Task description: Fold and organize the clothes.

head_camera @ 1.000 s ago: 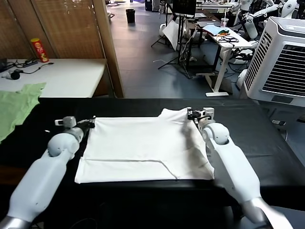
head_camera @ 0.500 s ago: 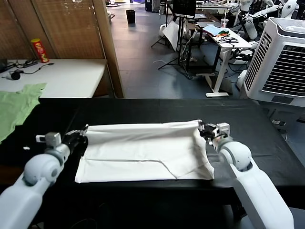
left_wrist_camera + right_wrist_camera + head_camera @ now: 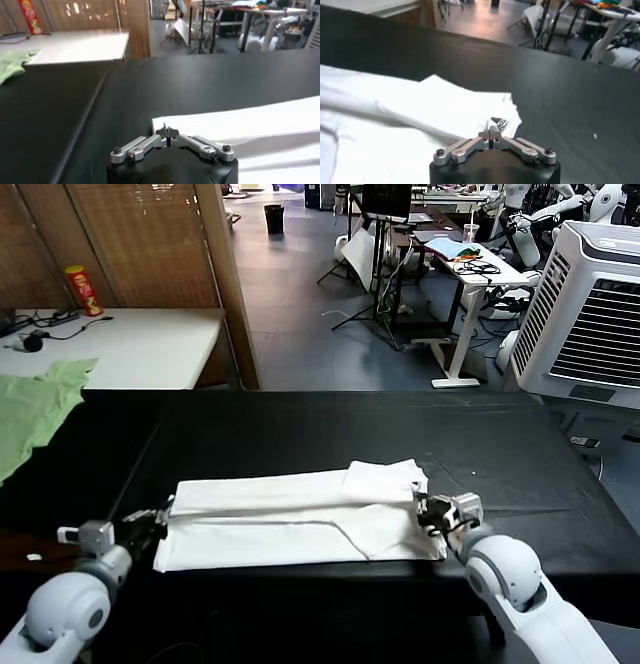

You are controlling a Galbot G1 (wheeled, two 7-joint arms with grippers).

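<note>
White T-shirt (image 3: 300, 519) lies on the black table (image 3: 330, 429), near its front edge, folded lengthwise into a long flat band: the far half is doubled over toward the robot, with a sleeve flap on top near the right end. Left gripper (image 3: 160, 519) sits low at the shirt's left end, fingers pressed together on the folded edge; in the left wrist view the gripper (image 3: 168, 132) tips meet on a small peak of white fabric at the shirt (image 3: 240, 132) corner, so it is pinching cloth. Right gripper (image 3: 424, 511) is at the shirt's right end, also low over the table, fingers pressed together; the right wrist view shows the gripper (image 3: 490, 134) tips closed at the cloth edge, right beside a small dark print mark on the shirt (image 3: 395, 125). Whether fabric is actually caught between those tips, cannot tell for sure, but they touch the shirt. Pale green garment (image 3: 35, 409) lies at the far left, partly on the black table and partly on the white side table (image 3: 150, 344). Red can (image 3: 83, 289) stands upright on that white table. White air cooler (image 3: 590, 314) stands to the right, behind the table.
</note>
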